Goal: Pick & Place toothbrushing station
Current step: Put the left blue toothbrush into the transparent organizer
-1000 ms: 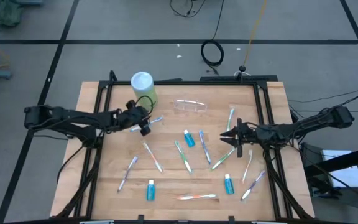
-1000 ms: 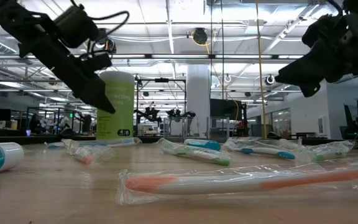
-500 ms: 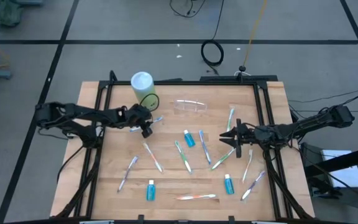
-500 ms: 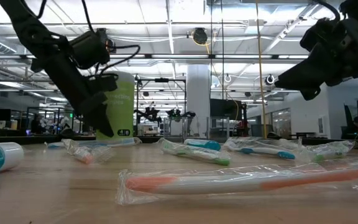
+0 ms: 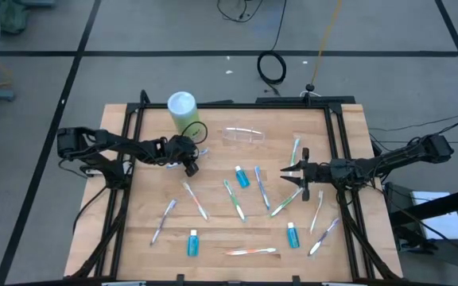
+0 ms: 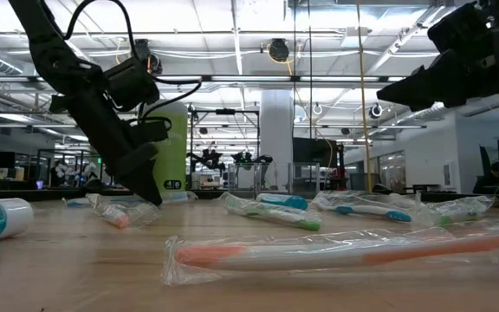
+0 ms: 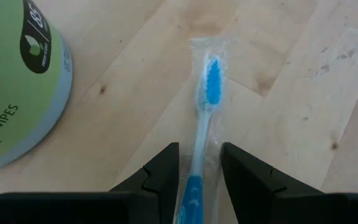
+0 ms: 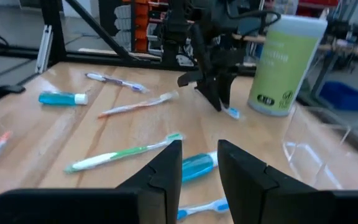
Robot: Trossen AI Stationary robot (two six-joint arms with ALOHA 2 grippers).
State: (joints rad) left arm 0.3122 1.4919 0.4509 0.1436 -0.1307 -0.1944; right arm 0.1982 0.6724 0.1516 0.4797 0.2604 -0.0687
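Several wrapped toothbrushes and three blue tubes (image 5: 242, 176) lie scattered on the wooden table. A clear plastic case lies toward the far edge. My left gripper (image 5: 191, 167) slants down, low over the table beside the green wipes canister (image 5: 183, 111). It is open, with one finger on each side of the handle of a blue-and-white wrapped toothbrush (image 7: 205, 99). My right gripper (image 5: 290, 176) hangs level above the table's right half. It is open and nothing is between its fingers (image 8: 166, 168). My left gripper straddles the toothbrush's handle (image 7: 197, 163), coming from above at a slant and lying along the brush. The brush lies flat on the table, head pointing away from the gripper. Whether the fingers (image 7: 166, 168) touch the wrapper, I cannot tell.
The green wipes canister (image 7: 11, 81) stands upright close beside my left gripper, at the table's far left. A black frame (image 5: 133, 159) runs along the table's left, right and far sides. Bare wood shows in the middle between the brushes.
My left gripper has come down toward the table and a little toward its right edge. It has tipped steeper and now straddles the toothbrush by the canister. My right gripper has rolled about its own axis while staying in place.
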